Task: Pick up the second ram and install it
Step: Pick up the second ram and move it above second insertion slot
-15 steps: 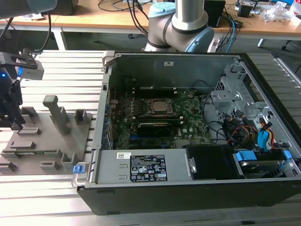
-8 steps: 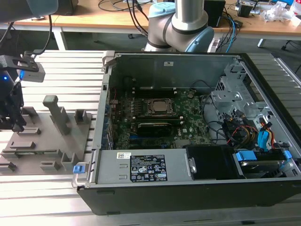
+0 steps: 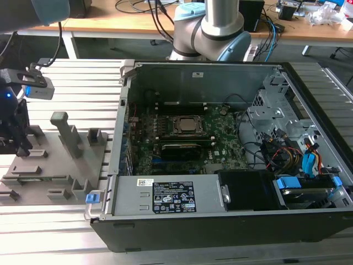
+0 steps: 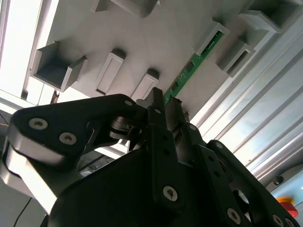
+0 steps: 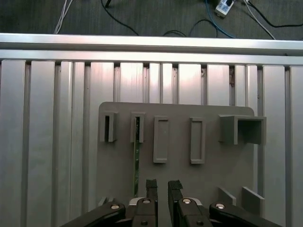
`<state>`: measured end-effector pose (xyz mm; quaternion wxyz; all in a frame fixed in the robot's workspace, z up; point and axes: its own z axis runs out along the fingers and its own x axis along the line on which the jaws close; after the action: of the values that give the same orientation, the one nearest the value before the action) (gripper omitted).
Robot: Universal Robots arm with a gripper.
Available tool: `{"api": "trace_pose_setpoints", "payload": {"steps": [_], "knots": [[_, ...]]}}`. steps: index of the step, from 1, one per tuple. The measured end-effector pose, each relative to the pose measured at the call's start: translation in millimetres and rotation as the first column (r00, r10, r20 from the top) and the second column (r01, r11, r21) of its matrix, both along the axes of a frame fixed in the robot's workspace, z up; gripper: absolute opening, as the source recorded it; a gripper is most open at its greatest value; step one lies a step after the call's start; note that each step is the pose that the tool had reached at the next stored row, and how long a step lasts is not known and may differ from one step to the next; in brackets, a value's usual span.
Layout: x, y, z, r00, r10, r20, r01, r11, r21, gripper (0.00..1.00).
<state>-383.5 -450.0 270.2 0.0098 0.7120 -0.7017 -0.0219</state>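
The second ram (image 5: 136, 161) is a thin green stick standing on edge in a slot of the grey plastic tray (image 5: 213, 170); it also shows as a green strip (image 4: 187, 71) in the second wrist view. My gripper (image 5: 163, 187) hovers over the tray just beside the stick's near end. Its two black fingers are a narrow gap apart with nothing between them. In the second wrist view the fingertips (image 4: 158, 101) sit close to the stick's end. In the exterior view the gripper (image 3: 21, 144) hangs over the tray (image 3: 55, 165) at the far left.
The open computer case (image 3: 220, 221) lies at the exterior view's right of the tray, with the green motherboard (image 3: 220, 132) inside. The tray carries several raised slots and blocks, one a tall post (image 3: 65, 132). Ribbed aluminium table (image 5: 47, 118) surrounds it.
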Motion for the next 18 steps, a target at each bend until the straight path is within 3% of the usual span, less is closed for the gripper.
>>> {"api": "trace_pose_setpoints", "payload": {"steps": [3,5,7,11,18], "knots": [[-0.1,-6.3,-3.9,1.0000,0.000,-0.0001,0.000,1.0000,0.0002,0.24],[-0.1,-18.9,-8.2,1.0000,0.000,0.0001,0.000,1.0000,0.0003,0.24],[0.8,-23.8,-12.4,1.0000,0.000,0.0000,0.000,1.0000,0.0002,0.24],[9.7,-24.7,-26.1,1.0000,0.000,-0.0001,0.000,1.0000,0.0002,0.24],[8.2,-25.9,-46.6,1.0000,0.000,-0.0001,0.000,1.0000,0.0003,0.24]]}}
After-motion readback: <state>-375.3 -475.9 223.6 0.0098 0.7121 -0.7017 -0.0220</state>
